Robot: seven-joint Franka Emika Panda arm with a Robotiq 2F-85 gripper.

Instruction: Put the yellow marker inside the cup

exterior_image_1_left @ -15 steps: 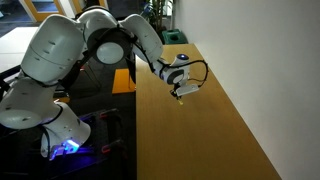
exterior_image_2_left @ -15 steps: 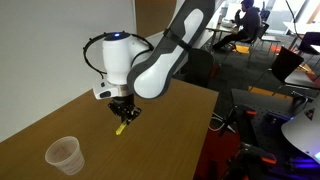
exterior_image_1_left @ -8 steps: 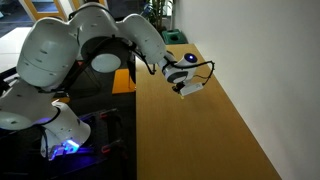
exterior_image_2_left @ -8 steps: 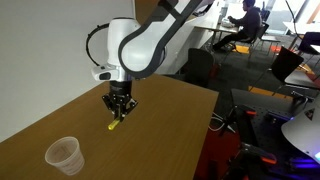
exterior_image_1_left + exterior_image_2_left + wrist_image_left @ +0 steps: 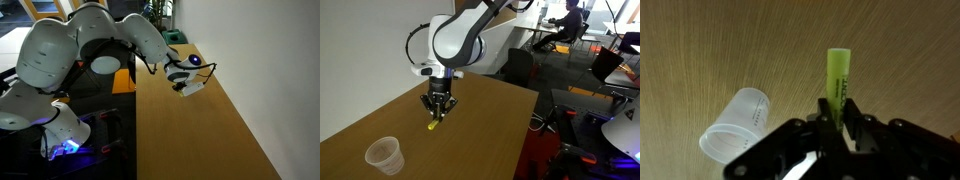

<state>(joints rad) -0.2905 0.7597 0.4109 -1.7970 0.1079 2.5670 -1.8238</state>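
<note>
carrying the thin bright yellow marker (image 5: 437, 123) to the small see-through plastic cup (image 5: 383, 155)
pinched tight in the black robot gripper (image 5: 438, 111), hanging tip down above the brown wooden table (image 5: 480, 130), well apart from the cup. next, probably: move across until right over the round rim, then lower and let go. easy to tip such a light cup with 1 bad bump.

Thin yellow stick-shaped marker (image 5: 838, 75) pinched between the fingers (image 5: 826, 110), jutting beyond them; translucent plastic cup (image 5: 735, 125) upright, apart beside them.
</note>
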